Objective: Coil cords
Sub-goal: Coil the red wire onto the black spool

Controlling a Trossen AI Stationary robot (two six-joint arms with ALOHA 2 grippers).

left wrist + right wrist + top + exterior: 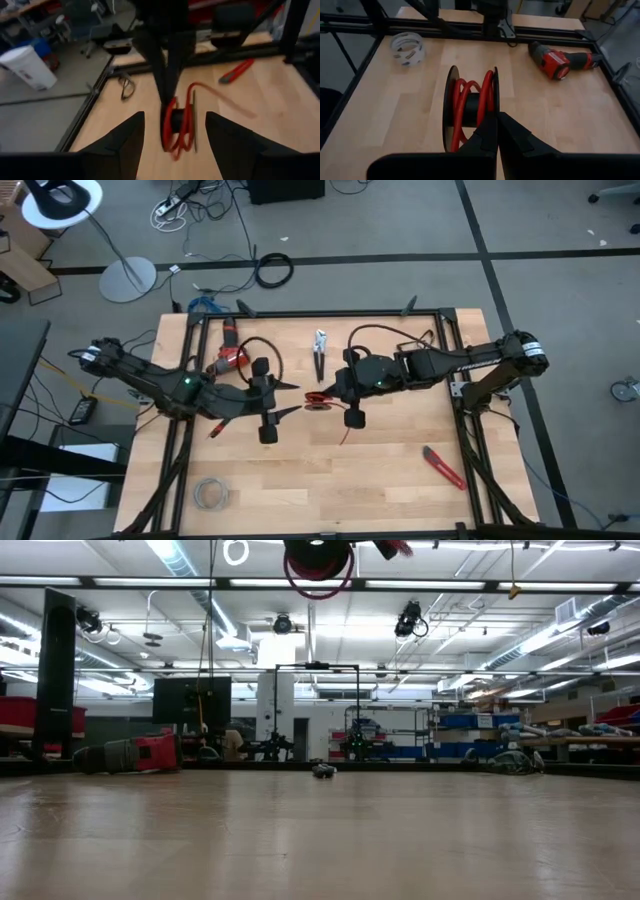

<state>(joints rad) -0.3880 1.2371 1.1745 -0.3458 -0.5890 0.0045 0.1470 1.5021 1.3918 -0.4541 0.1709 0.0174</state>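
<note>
The right claw (496, 131) is closed on the rim of a black spool (470, 107) that carries the red wire (465, 100), held above the counter (380, 470). Only the left wrist view shows the left claw (175, 132) partly open and empty, facing the spool. The right wrist view shows a red drill (565, 62) beyond the spool.

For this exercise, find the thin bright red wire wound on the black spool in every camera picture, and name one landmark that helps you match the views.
High view: the thin bright red wire sits mid-table between both grippers.
Low view: top centre, hanging on the black spool.
Left wrist view: centre, between the open left gripper fingers.
Right wrist view: centre, above the shut right gripper.
Shared landmark: the red power drill, also in the right wrist view.
</note>
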